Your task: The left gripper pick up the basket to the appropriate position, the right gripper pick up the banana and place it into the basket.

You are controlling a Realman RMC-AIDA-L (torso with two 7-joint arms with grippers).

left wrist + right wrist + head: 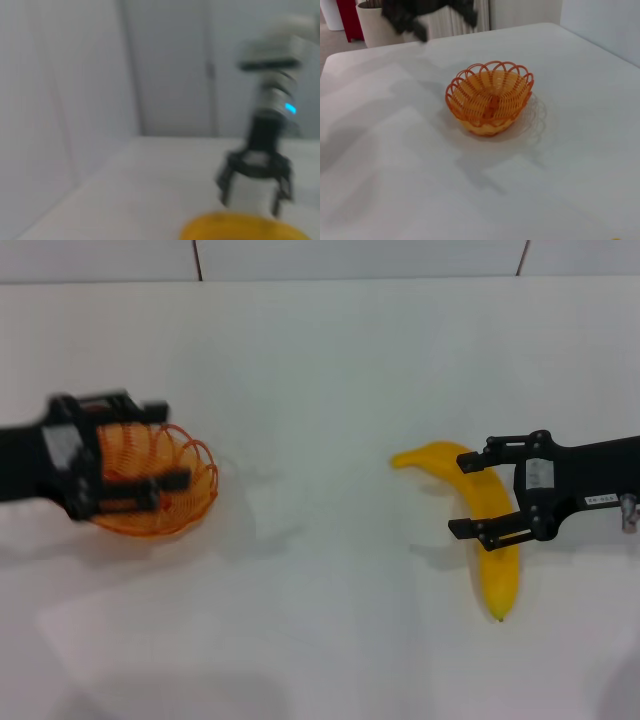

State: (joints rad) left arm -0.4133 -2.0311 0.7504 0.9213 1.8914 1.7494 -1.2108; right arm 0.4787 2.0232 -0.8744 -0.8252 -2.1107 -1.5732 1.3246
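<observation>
The orange wire basket sits on the white table at the left; it also shows in the right wrist view, standing upright and empty. My left gripper is open and hangs blurred above the basket, its fingers spread across the basket's width. It shows as a dark blur in the right wrist view, above and apart from the basket. The yellow banana lies at the right. My right gripper is open, with both fingers above the banana. The left wrist view shows this gripper over the banana.
The white table stretches between the basket and the banana. A wall runs along its far edge. Off the table, a red object and a beige bin stand on the floor.
</observation>
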